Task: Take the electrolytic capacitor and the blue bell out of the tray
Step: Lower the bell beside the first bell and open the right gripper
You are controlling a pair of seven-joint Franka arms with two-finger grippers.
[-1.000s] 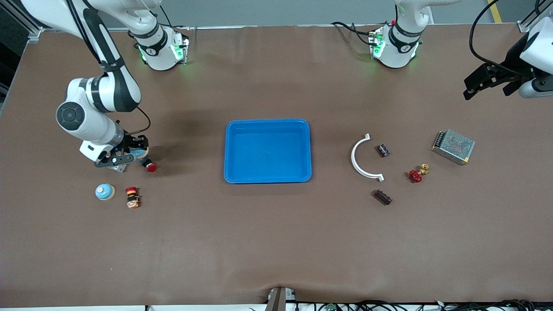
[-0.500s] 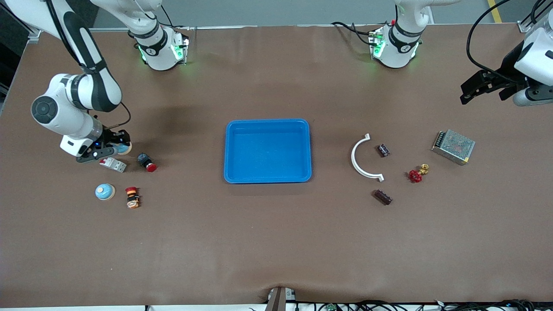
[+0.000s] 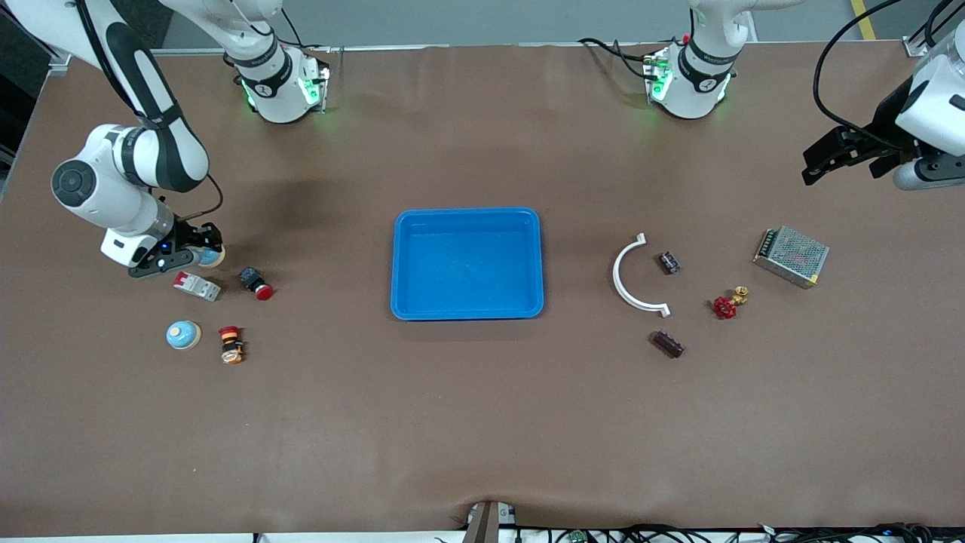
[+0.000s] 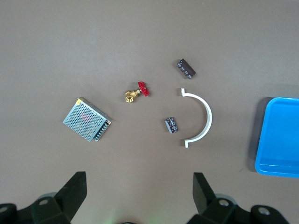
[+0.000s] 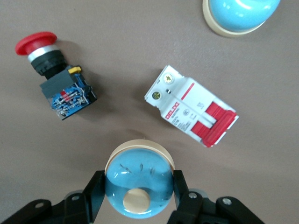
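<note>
My right gripper [image 3: 197,253] is shut on a blue dome bell [image 5: 139,186] with a cream rim, hanging over the table beside the circuit breaker. In the right wrist view the fingers [image 5: 96,189] clamp both sides of the dome. A second blue bell [image 3: 183,334] sits on the table nearer the front camera. Two dark capacitors [image 3: 669,262] [image 3: 668,344] lie toward the left arm's end, also seen as capacitors [image 4: 172,125] [image 4: 186,68] in the left wrist view. My left gripper [image 3: 843,172] hangs open and empty, high over that end. The blue tray [image 3: 467,213] is at mid-table.
A white and red circuit breaker [image 3: 197,286] and two red push buttons [image 3: 256,283] [image 3: 231,344] lie near the held bell. A white curved bracket [image 3: 626,283], a red-handled valve [image 3: 725,305] and a metal mesh power supply [image 3: 791,256] lie around the capacitors.
My right gripper carried the bell away from the red push button toward the right arm's end of the table, then nearly stopped. The left gripper shifted only slightly.
</note>
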